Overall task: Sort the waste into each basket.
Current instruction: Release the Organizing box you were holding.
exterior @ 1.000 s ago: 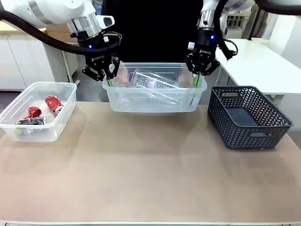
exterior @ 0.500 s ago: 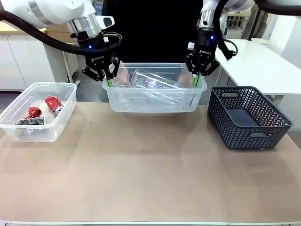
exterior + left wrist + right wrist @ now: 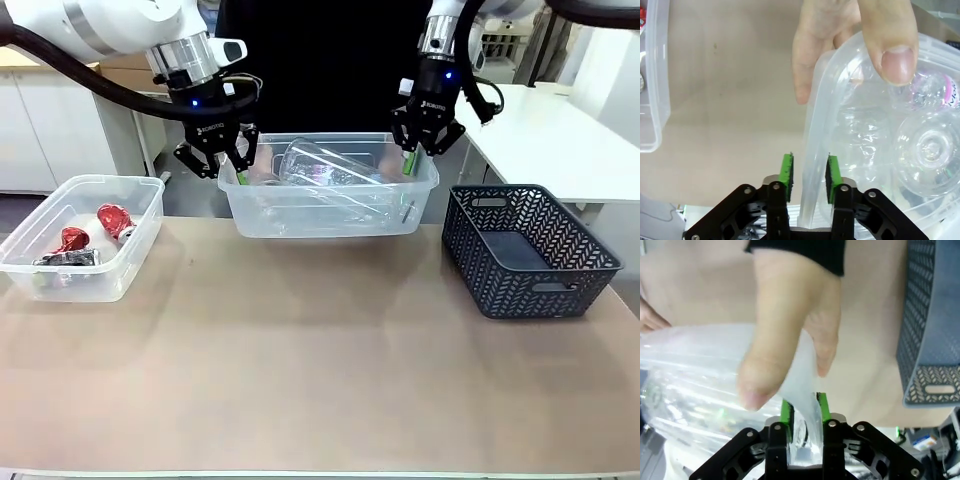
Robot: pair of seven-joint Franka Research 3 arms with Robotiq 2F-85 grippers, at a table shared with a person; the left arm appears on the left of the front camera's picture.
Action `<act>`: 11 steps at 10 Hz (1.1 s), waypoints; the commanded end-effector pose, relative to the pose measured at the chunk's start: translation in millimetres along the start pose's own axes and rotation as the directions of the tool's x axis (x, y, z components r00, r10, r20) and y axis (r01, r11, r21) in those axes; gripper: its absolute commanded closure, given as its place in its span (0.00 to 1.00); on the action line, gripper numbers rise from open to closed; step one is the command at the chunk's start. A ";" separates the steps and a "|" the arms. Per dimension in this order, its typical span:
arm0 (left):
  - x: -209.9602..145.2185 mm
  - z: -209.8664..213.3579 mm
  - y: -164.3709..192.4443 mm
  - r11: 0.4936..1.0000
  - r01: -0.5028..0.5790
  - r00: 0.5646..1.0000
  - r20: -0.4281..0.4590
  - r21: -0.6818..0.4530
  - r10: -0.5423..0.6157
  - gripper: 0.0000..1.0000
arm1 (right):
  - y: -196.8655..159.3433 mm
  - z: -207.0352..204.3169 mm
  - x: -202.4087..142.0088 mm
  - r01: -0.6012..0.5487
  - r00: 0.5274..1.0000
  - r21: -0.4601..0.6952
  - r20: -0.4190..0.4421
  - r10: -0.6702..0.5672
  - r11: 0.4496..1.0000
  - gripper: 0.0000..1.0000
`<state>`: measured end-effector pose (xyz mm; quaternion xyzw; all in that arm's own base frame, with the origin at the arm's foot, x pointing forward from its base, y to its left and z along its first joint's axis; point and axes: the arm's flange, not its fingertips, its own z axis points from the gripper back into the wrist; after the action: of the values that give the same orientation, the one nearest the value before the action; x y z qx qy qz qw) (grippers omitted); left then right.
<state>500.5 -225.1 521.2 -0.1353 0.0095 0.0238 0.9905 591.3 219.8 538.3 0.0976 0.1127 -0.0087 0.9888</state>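
**Both grippers pinch the bottle tub at its ends while a person holds it**

Front view: the left gripper [image 3: 228,168] and the right gripper [image 3: 418,160] each grip an end rim of the middle tub [image 3: 328,212], which sits at the far side of the counter [image 3: 320,370], its base seemingly just clear of the surface. Clear bottles [image 3: 325,170] lie inside it. At the left, a second tub [image 3: 40,276] rests on the counter holding red foil pieces [image 3: 112,219] and a dark piece [image 3: 66,258]. A dark lattice basket [image 3: 530,250] stands at the right.

Left wrist view: the green-padded fingers [image 3: 786,171] are closed on the tub's rim, one pad on each side of the wall. A person's hand [image 3: 855,40] grips the same rim farther along, thumb on top. A bottle with a pink label lies just inside.

Right wrist view: the fingers [image 3: 786,411] pinch the tub's rim. The person's other hand [image 3: 790,325] holds the wall just beyond them, thumb inside the tub.
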 end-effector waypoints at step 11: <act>-1.0 23.0 16.6 0.997 0.005 1.000 -0.002 -0.073 -0.005 0.00 | -13.3 1.9 -70.2 -0.043 0.976 -0.015 0.212 0.045 0.999 0.00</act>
<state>506.0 -211.8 534.5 -0.1547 0.0069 0.0329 0.9874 523.0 206.0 551.3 0.0932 0.0065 0.0031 0.9956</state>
